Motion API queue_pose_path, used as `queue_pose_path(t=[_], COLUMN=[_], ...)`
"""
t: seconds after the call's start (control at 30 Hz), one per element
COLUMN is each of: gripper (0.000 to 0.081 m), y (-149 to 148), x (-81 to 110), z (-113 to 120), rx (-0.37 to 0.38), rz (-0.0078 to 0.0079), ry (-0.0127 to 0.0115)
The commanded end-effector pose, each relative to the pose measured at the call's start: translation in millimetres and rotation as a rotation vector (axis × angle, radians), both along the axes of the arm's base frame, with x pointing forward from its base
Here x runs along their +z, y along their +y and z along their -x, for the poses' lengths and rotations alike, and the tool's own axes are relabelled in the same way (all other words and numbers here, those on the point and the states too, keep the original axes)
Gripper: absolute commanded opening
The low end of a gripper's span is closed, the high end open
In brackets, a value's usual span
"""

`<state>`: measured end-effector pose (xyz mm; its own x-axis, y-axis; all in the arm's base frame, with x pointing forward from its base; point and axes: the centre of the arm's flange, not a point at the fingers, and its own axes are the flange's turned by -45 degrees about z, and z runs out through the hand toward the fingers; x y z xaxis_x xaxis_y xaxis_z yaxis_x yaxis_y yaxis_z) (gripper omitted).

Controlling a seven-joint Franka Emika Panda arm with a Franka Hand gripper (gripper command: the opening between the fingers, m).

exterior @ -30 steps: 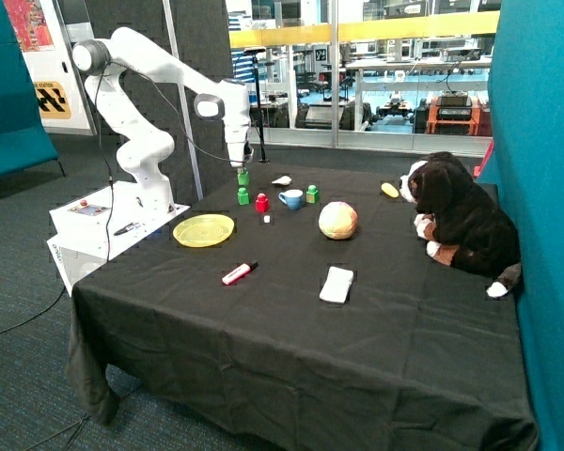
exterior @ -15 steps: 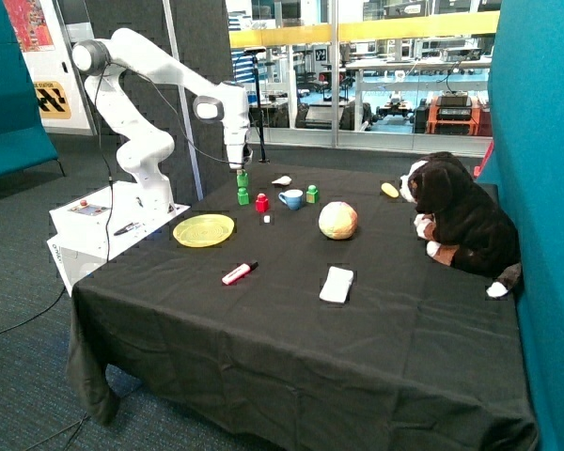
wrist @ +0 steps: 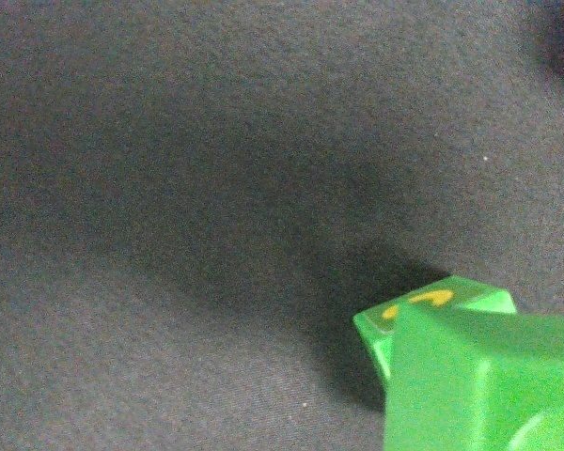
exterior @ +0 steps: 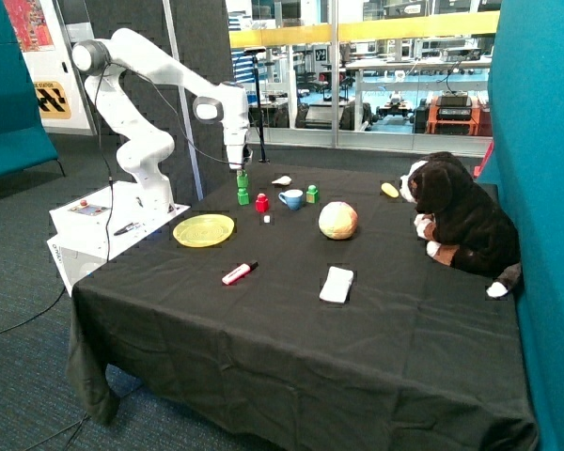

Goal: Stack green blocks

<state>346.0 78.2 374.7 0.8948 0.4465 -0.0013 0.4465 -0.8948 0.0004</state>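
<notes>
The white robot arm's pincer (exterior: 242, 170) is gripping a small bright green plastic block with a stud on top (exterior: 242, 179), holding it directly above a second green studded block (exterior: 242, 196) standing on the black-clothed desk (exterior: 291, 319). In the wrist view the held block (wrist: 479, 381) is covering most of the lower one (wrist: 432, 305), whose corner is peeking out, so the two are looking slightly offset; letting go like this could tip the top block off beside the small red block (exterior: 261, 202). A third green block (exterior: 312, 194) is waiting beyond the blue cup (exterior: 291, 198), well away from the pincer.
</notes>
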Motion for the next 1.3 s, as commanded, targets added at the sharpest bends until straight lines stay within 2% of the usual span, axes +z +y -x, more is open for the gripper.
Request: queue_pose_path(t=[0.0, 0.37, 1.0, 1.27], gripper=[0.0000, 0.0000, 0.0000, 0.0000], y=[-7.1, -12.1, 1.9, -1.0], x=[-2.3, -3.5, -6.0, -7.3], z=[-1.9, -3.2, -3.7, -3.4], rx=[-0.003, -0.005, 0.016, 0.001], rz=[-0.0009, -0.0009, -0.0009, -0.0009], ry=[-0.0010, -0.0010, -0.0010, -0.0010])
